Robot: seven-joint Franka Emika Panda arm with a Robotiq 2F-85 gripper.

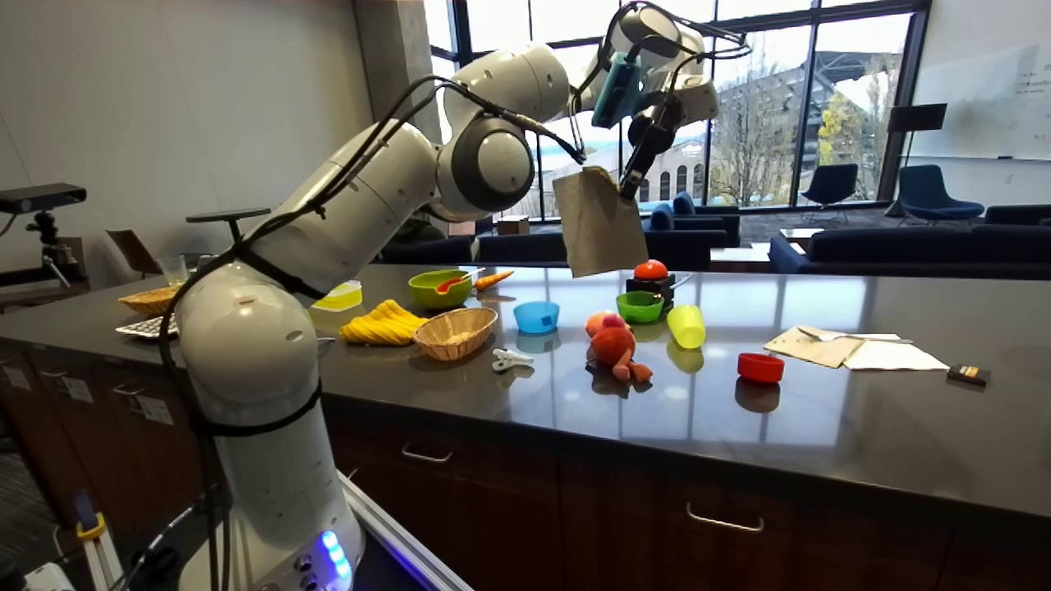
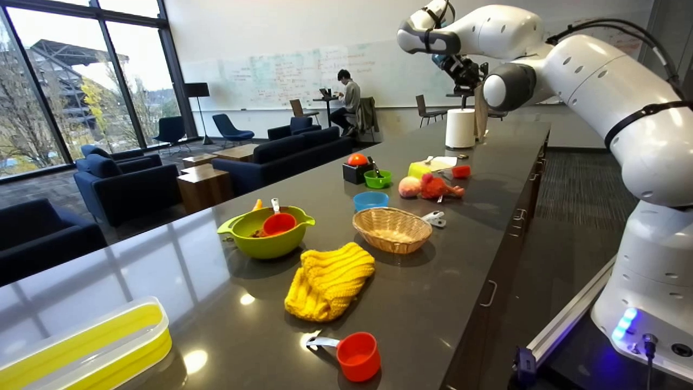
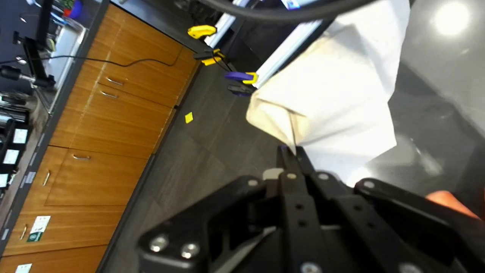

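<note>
Sheet of tan material (image 1: 605,228) pinched between the fingers (image 1: 634,172), raised clear of the table (image 2: 260,325); lime-green bowl (image 2: 262,248) with red measuring cup (image 2: 280,223) inside, wicker basket (image 2: 381,242) and blue bowl (image 1: 536,320) nearby.

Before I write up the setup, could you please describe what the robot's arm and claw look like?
The arm is white and rounded, with dark grey joint covers, black straps and cables, blue lights on its base and a teal block near its end. The claw is black, with slim fingers and silvery screws.
</note>
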